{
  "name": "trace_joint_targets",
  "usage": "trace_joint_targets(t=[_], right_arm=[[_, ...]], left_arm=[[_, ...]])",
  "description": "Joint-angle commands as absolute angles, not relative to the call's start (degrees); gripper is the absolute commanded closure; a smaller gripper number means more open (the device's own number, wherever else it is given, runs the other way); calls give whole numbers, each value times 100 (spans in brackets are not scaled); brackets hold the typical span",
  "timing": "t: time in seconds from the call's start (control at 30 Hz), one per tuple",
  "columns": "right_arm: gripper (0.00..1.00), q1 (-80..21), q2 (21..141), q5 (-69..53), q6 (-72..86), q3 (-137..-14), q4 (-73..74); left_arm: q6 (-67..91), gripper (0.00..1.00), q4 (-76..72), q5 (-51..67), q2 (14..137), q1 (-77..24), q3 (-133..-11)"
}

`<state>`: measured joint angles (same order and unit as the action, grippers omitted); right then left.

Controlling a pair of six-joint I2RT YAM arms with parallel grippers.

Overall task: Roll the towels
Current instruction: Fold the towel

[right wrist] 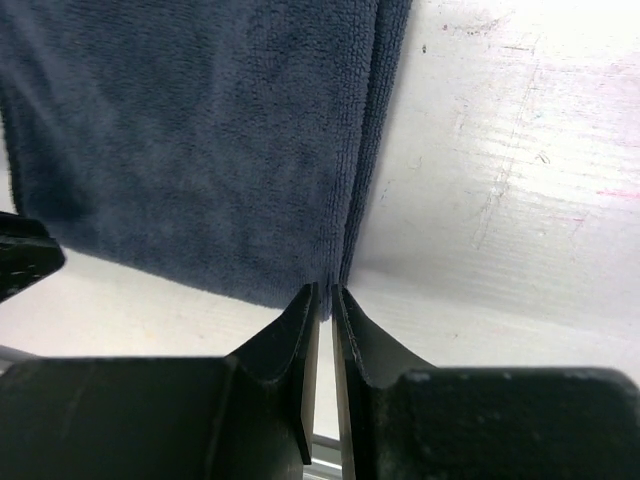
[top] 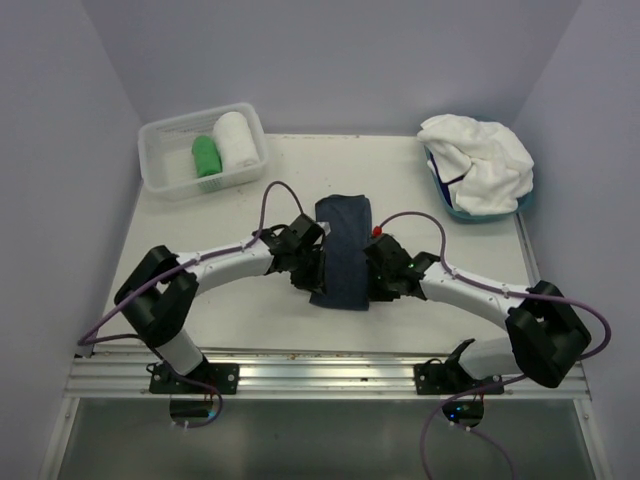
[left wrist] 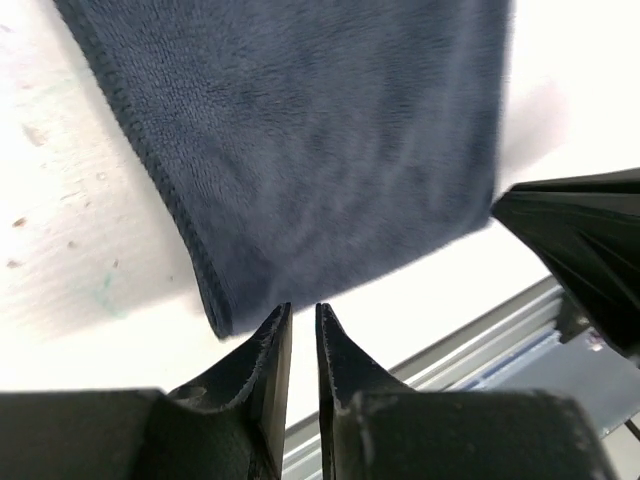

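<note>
**Tips for starting the roll on the navy towel**

Towel number three is sitting in the middle of the bench (top: pixel 230 320) right now: the navy towel (top: pixel 343 262), folded into a long strip running away from the arms. A green roll (top: pixel 206 156) and a white roll (top: pixel 236 140) are lying side by side in the clear basket (top: pixel 160 140) at the far left. More white towels (top: pixel 480 160) are piling out of the blue tub (top: pixel 445 205) at the far right.

Both arms are working the near end of the strip. The left tool (left wrist: pixel 303 315) is pinched down to a thin slit just beside the near left corner. I'm only seeing bare bench through the gap, so it looks empty to me. The right tool (right wrist: pixel 325 292) is down to the same kind of slit, and the hem at the near right corner is running straight into it. I'm reading that as a pinch on the towel.

So I'm guessing the roll is just starting. What I'd be watching:

- getting both corners gripped, not one, or the roll is going crooked
- keeping both tools level and moving together
- tucking the first turn tight, since a loose core is going floppy later
- keeping the folded long edges lined up
</note>
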<state>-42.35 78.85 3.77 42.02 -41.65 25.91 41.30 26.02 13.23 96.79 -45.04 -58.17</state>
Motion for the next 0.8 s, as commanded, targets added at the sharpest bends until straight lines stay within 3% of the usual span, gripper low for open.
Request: trace_joint_targets(t=[0.0,0.13,0.27,0.4,0.77], right_arm=[[85,-4263,7568,519,4219,-4324,2786],[83,-4306,7480,457,4254,-4237,2830],[66,-4315,7427,343,4315,-4070,2716],[56,-4307,7479,203,4394,-3955,2558],[59,-4307,7778,18,4500,-3736,2127]], left_arm=[[4219,80,2847,958,9062,-4518,-5854],[4289,78,2874,756,8991,-4526,-5573],[4307,67,2594,764,9105,-4518,-5327],[4324,60,2400,782,9254,-4518,-5212],[4324,60,2154,659,9510,-4518,-5063]])
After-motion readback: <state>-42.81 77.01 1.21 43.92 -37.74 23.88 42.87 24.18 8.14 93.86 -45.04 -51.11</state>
